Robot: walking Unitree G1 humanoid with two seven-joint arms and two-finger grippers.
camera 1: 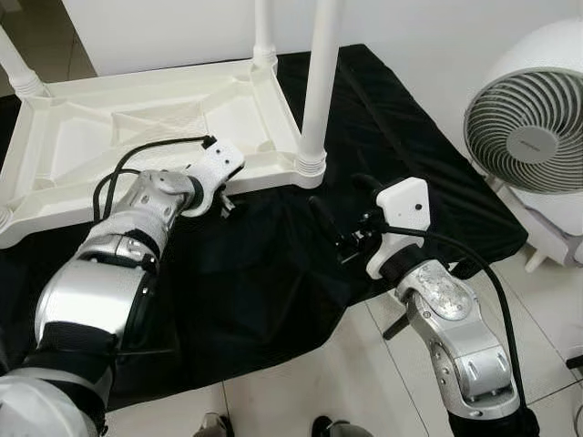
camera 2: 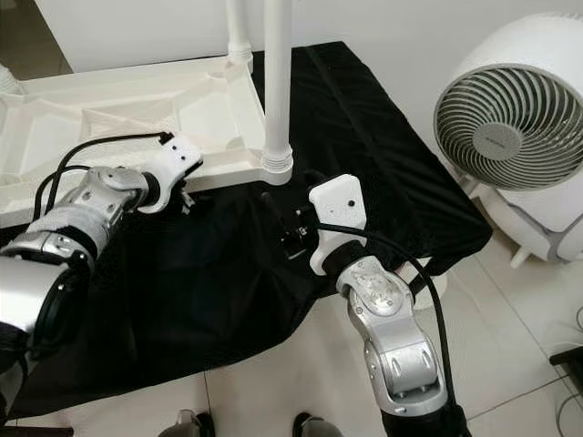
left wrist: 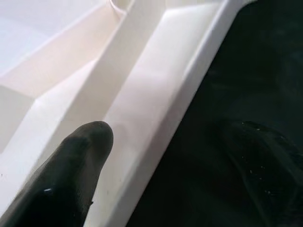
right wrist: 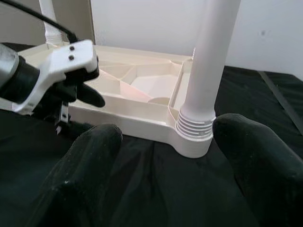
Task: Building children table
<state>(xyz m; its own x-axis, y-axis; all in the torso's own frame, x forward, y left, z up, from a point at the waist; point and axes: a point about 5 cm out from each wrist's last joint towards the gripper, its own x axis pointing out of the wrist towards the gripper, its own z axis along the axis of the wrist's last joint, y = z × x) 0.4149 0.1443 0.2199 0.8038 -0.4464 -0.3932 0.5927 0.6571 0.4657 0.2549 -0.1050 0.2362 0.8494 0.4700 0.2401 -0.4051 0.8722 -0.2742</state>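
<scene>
Table [camera 1: 137,127] upside down on black cloth [camera 1: 273,273]; my left hand [left wrist: 156,156] straddles its rim, right hand [right wrist: 165,161] wide before leg [right wrist: 208,71].

White plastic table [camera 1: 137,127] lies upside-down, legs [camera 1: 319,91] upward.
</scene>
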